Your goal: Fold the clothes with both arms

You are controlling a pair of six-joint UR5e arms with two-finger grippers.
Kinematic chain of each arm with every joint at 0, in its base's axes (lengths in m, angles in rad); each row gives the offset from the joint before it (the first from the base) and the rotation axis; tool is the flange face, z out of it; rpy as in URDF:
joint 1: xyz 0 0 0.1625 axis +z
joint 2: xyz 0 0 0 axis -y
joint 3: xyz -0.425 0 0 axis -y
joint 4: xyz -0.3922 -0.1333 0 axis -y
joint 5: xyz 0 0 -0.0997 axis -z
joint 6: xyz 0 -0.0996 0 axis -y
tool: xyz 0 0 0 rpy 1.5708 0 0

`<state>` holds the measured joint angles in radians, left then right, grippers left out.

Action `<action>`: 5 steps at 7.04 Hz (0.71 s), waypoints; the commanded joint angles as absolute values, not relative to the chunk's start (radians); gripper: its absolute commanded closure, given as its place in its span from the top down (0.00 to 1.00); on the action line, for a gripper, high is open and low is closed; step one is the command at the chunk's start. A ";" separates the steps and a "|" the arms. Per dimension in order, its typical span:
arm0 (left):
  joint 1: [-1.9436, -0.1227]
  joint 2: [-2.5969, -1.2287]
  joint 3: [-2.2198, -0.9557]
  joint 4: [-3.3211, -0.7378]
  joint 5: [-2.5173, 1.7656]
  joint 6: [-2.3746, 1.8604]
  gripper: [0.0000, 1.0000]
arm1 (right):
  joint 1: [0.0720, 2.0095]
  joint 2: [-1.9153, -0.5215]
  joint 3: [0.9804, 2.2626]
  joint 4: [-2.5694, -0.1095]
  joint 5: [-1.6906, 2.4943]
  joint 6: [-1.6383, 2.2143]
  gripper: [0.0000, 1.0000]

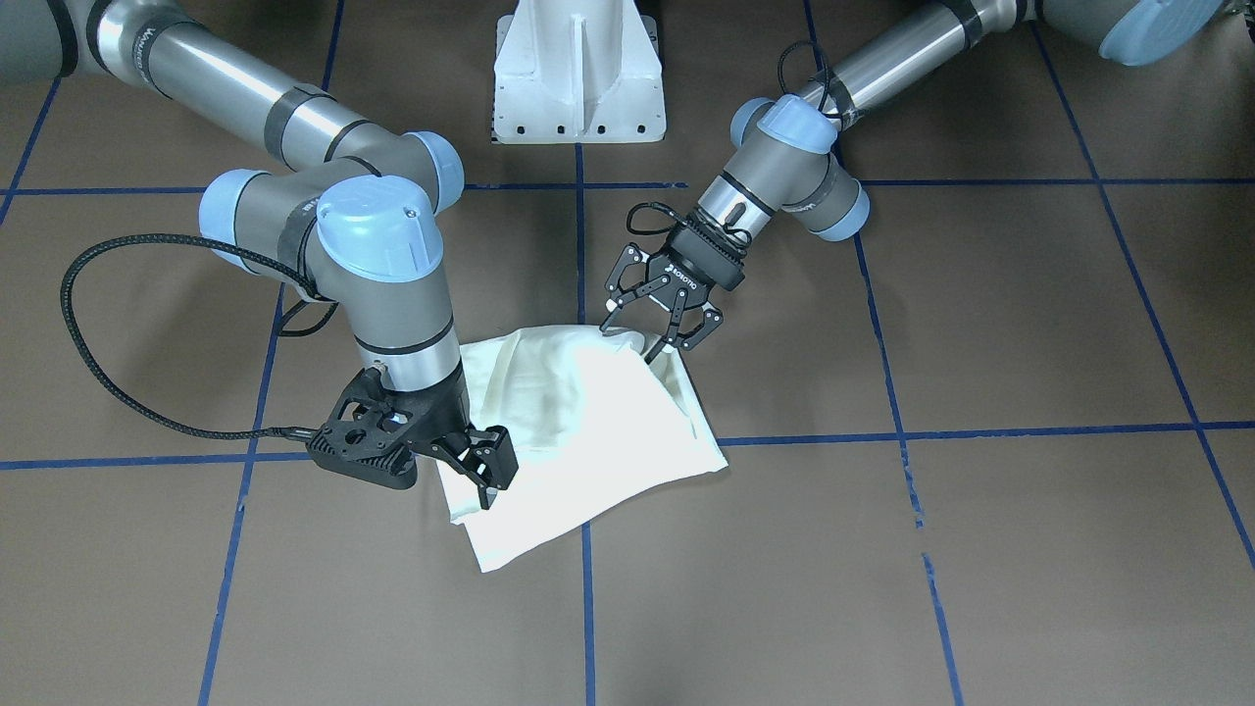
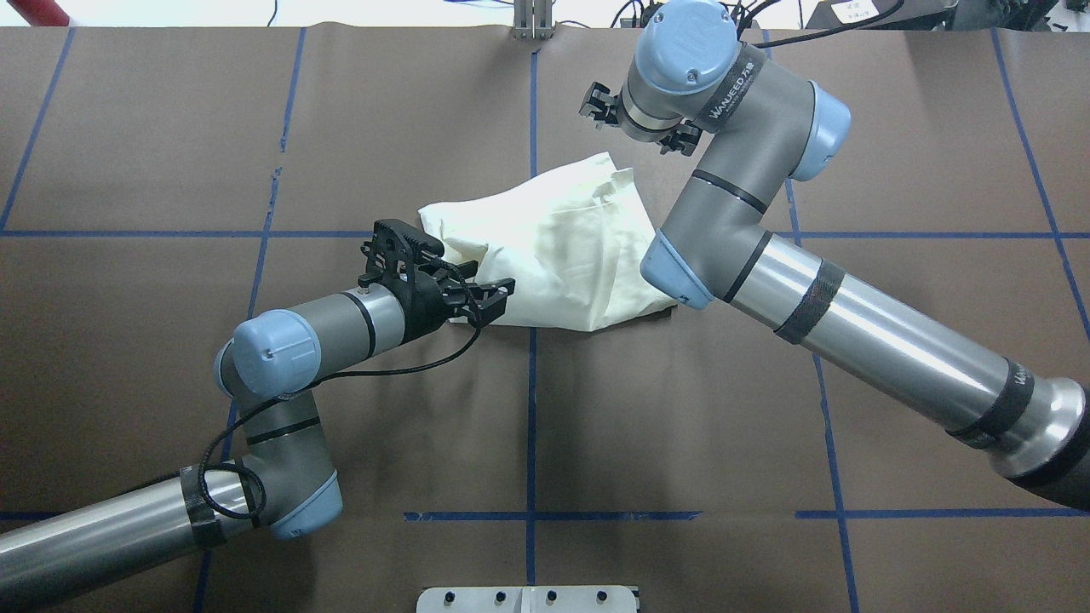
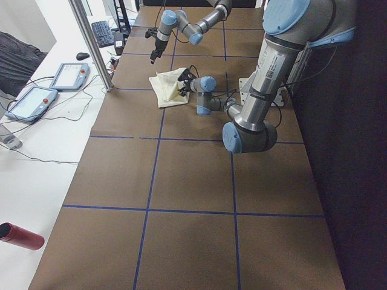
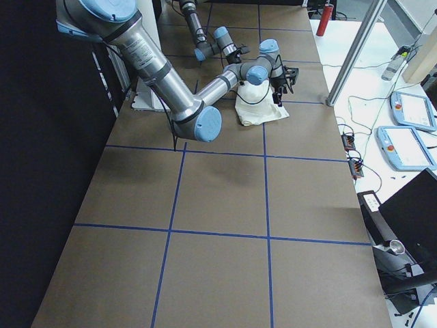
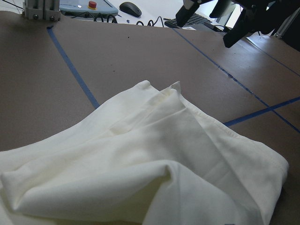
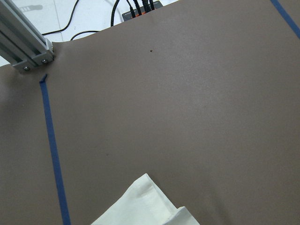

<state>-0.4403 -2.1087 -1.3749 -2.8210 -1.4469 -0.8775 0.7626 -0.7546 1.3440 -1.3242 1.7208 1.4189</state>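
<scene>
The cream-white shirt (image 1: 588,431) lies bunched and folded on the brown table, plain side up, with its print hidden. It also shows in the overhead view (image 2: 562,247) and the left wrist view (image 5: 150,164). My left gripper (image 1: 642,338) is open and low at the shirt's edge nearest the robot, with its fingertips at the cloth (image 2: 485,298). My right gripper (image 1: 487,485) is open and empty, raised over the shirt's far corner. It shows from below in the left wrist view (image 5: 220,18). The right wrist view shows mostly bare table, with that shirt corner (image 6: 140,206) at its bottom edge.
The white pedestal base (image 1: 578,78) stands at the robot's side of the table. Blue tape lines (image 2: 532,409) grid the brown table. Beyond the far edge are an aluminium post (image 3: 91,42), teach pendants (image 3: 66,75) and cables. A red cylinder (image 3: 21,235) lies on the side desk.
</scene>
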 commanded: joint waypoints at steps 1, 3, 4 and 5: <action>-0.440 -2.105 -1.368 -2.821 -1.450 -0.877 0.37 | 0.762 -0.759 1.348 -1.325 1.721 1.419 1.00; -0.446 -2.102 -1.376 -2.824 -1.453 -0.801 0.03 | 0.762 -0.759 1.350 -1.324 1.720 1.419 1.00; -0.449 -2.097 -1.377 -2.824 -1.454 -0.801 0.00 | 0.762 -0.761 1.353 -1.325 1.720 1.420 1.00; -0.448 -2.088 -1.382 -2.824 -1.457 -0.802 0.00 | 0.762 -0.767 1.359 -1.324 1.720 1.420 1.00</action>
<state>-0.4475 -2.0969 -1.3773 -2.8238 -1.4541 -0.8073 0.7627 -0.7619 1.3532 -1.3247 1.7198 1.4199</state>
